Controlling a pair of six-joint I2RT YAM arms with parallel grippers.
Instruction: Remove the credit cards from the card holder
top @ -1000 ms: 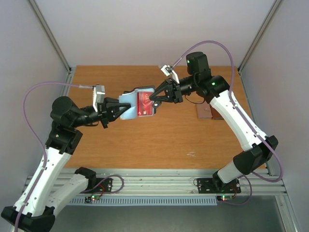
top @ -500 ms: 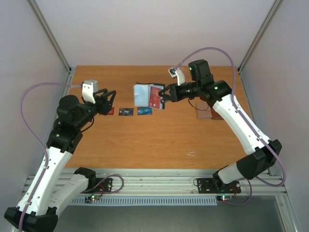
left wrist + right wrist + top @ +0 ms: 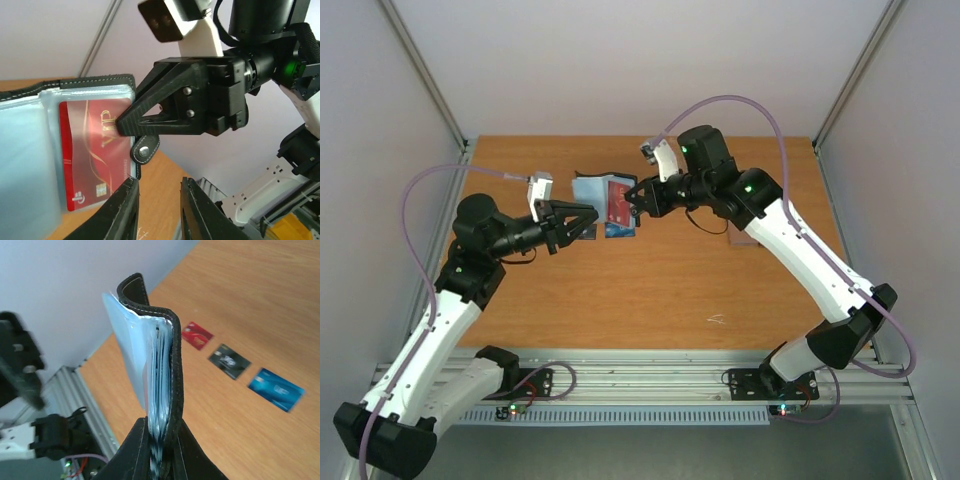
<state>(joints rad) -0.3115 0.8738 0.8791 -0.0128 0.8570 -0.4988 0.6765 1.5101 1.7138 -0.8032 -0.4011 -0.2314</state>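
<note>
1. The right gripper (image 3: 633, 198) is clamped shut on the right-hand edge of the card holder (image 3: 598, 193). It holds the holder in the air over the far middle of the table (image 3: 670, 290).
2. In the left wrist view the right gripper (image 3: 125, 126) pinches the holder (image 3: 75, 84) just above its small black snap strap (image 3: 145, 148). The holder hangs open, showing pale clear pockets.
3. A red VIP card (image 3: 95, 150) sits inside one clear pocket, with its chip end pointing down.
4. In the right wrist view the holder (image 3: 173, 365) appears edge on, gripped at its lower end by the right gripper (image 3: 161, 456). Its black cover curves over a stack of pale blue sleeves.
5. The left gripper (image 3: 588, 222) is just left of the holder. Its fingers are spread apart, point toward the holder and hold nothing.
6. In its own camera the left gripper (image 3: 157, 210) has its two fingertips just below the strap, not touching it.
7. Three loose cards lie in a row on the table below the holder: a red card (image 3: 196, 335), a black card (image 3: 229, 360) and a blue card (image 3: 276, 388).
8. From above, the blue card (image 3: 619, 231) is near the left gripper's fingertips.
9. A brown wallet-like piece (image 3: 737, 237) lies to the right, partly hidden by the right arm.
</note>
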